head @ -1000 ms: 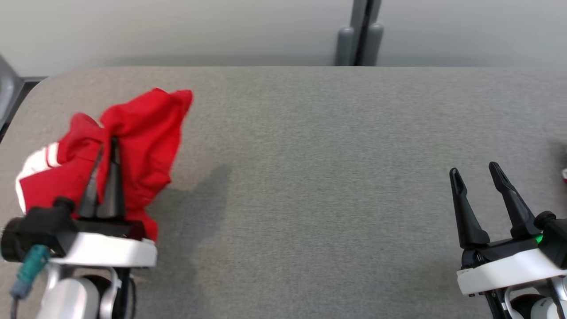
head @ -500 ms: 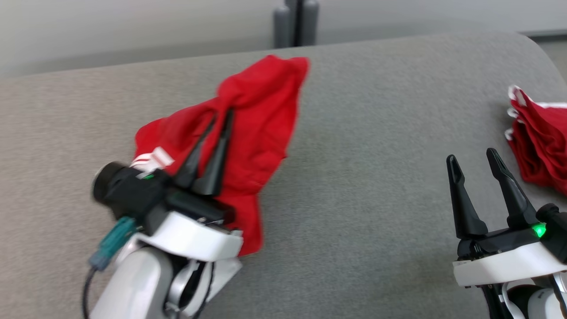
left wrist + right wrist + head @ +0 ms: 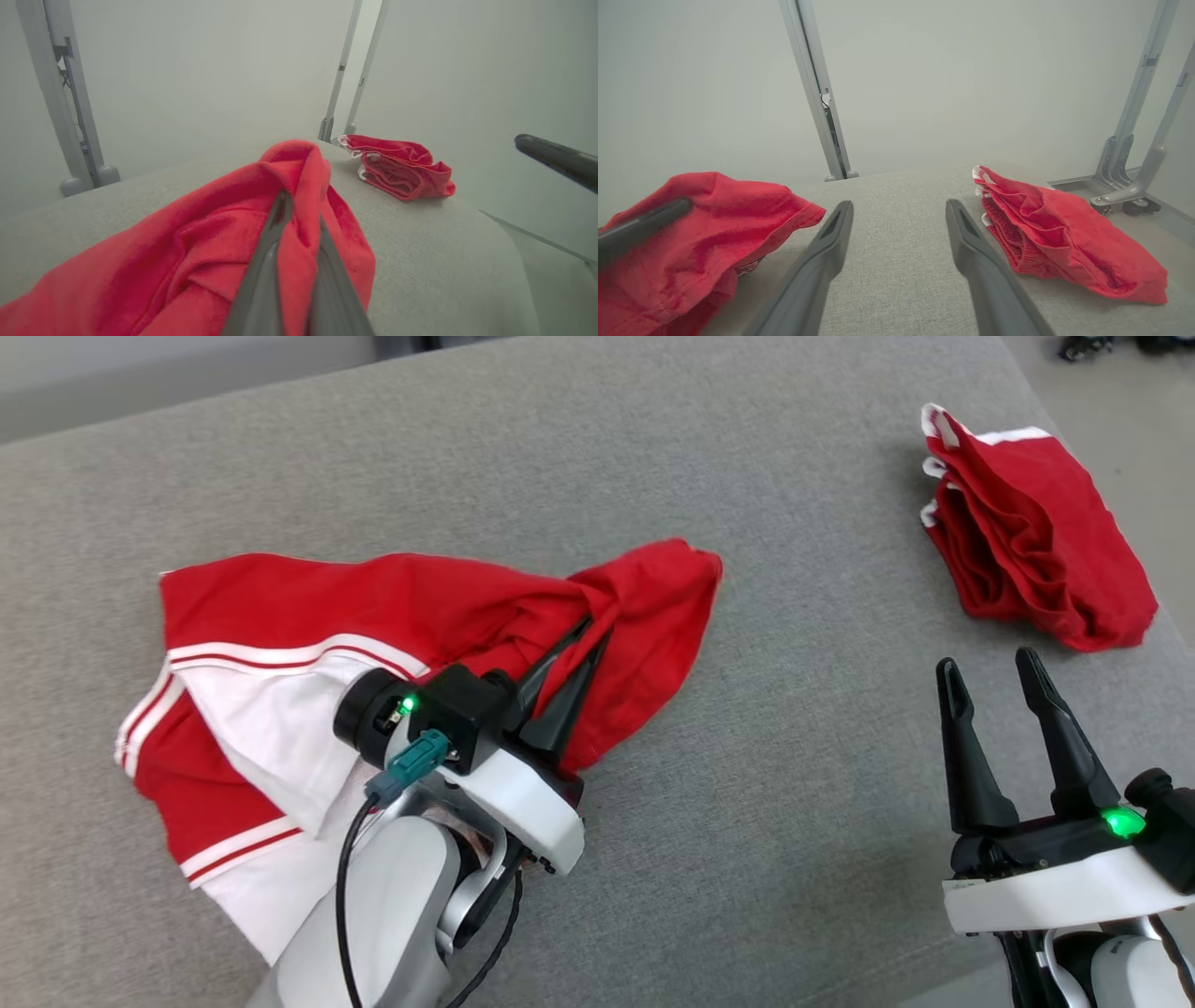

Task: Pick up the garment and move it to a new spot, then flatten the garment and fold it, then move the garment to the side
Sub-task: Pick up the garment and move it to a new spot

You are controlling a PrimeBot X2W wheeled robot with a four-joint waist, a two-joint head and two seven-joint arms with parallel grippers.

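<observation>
On the grey fabric-covered table, left of centre, lies the red garment with white striped panels, partly spread: its white-trimmed end lies flat toward the robot's left, while its right-hand end is gathered into a raised, twisted bunch. Finding on the left gripper: jaws closed tight on that bunch, a fold of red cloth pinched between the two dark fingers; the left wrist view confirms cloth passing between the fingers near their tips and draping to both sides. The left forearm crosses over the garment's white portion. Finding on the right gripper: jaws spread wide, nothing between them, bare table surface visible in the gap in the right wrist view; it sits over the table's near right area, well apart from the held garment. A folded red garment with white edging rests near the table's far right edge, beyond the right gripper and apart from it. Grey metal frame posts stand behind the table against a pale wall. Whether the bunched end is clear of the table or resting on it cannot be told
</observation>
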